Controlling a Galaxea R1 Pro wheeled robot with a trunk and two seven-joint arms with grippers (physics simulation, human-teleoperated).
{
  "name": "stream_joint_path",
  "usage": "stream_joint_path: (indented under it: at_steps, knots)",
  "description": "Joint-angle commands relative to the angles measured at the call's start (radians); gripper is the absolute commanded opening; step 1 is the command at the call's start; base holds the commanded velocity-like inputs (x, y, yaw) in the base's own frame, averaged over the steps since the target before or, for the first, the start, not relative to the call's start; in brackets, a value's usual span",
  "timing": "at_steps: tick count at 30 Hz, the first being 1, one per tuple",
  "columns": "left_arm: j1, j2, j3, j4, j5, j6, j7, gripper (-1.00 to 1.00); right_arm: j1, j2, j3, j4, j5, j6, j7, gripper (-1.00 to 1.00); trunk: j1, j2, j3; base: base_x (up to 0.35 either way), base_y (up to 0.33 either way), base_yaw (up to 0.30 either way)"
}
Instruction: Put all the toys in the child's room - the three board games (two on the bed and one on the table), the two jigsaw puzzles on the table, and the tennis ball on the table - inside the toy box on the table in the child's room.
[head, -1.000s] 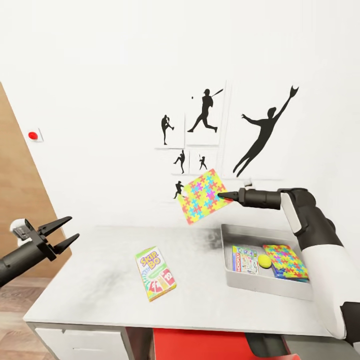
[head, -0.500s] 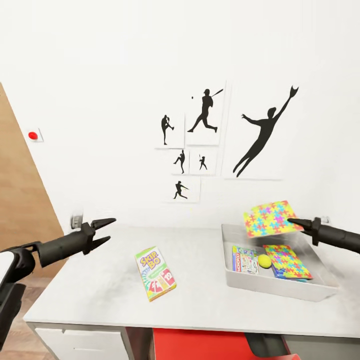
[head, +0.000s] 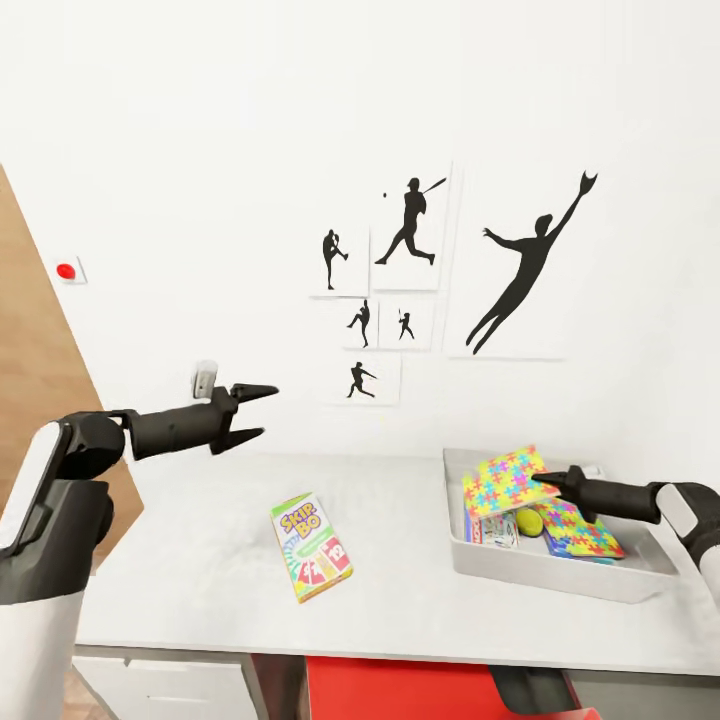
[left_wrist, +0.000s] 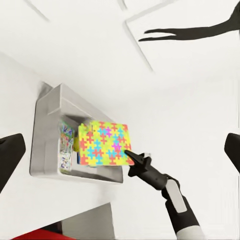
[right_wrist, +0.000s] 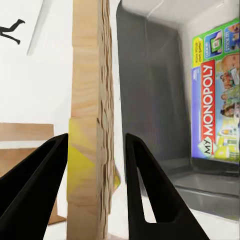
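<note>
Jigsaw puzzle (head: 503, 480) apparently between right fingers (right_wrist: 145, 190).

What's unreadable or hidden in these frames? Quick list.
- Head view: the held jigsaw puzzle covers part of the toy box contents; the My Monopoly box is mostly hidden and its print is too small to read.
- Head view: tennis ball partly tucked under the puzzle's edge.
- Right wrist view: puzzle seen edge-on between the right end effector fingers, the box cut off by the right frame edge.
- Left wrist view: left end effector fingers cut off by both frame edges.
</note>
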Motion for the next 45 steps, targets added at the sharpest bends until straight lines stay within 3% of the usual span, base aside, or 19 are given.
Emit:
stream_joint_path:
  at_steps: [1,2,5,11,45]
  knots:
    - [-0.01,-0.014,-0.004,0.0,0.01,0.003,0.025,1.0,-0.001,0.002,-0.006,-0.006,0.004,0.002,-0.001,-1.0,0.001,-0.002,-0.003,0.0,0.0,0.0]
    - [-0.025,-0.033,-0.014,0.0,0.013,0.003,0.047,1.0,-0.002,0.003,-0.006,-0.018,-0.01,0.001,-0.011,-1.0,0.001,-0.002,-0.003,0.0,0.0,0.0]
    - [-0.05,-0.058,-0.029,0.0,0.016,0.003,0.076,1.0,-0.002,-0.004,-0.007,-0.034,-0.054,0.002,-0.022,-1.0,0.001,-0.002,-0.006,0.0,0.0,0.0]
    - [-0.059,-0.069,-0.038,0.0,0.018,0.003,0.089,1.0,-0.001,-0.035,-0.013,-0.04,-0.126,0.002,-0.028,-1.0,0.001,-0.002,-0.015,0.0,0.0,0.0]
    - [-0.063,-0.07,-0.037,0.0,0.018,0.003,0.09,1.0,-0.001,-0.024,-0.014,-0.026,-0.134,-0.014,-0.043,-1.0,0.001,-0.002,-0.07,0.0,0.0,0.0]
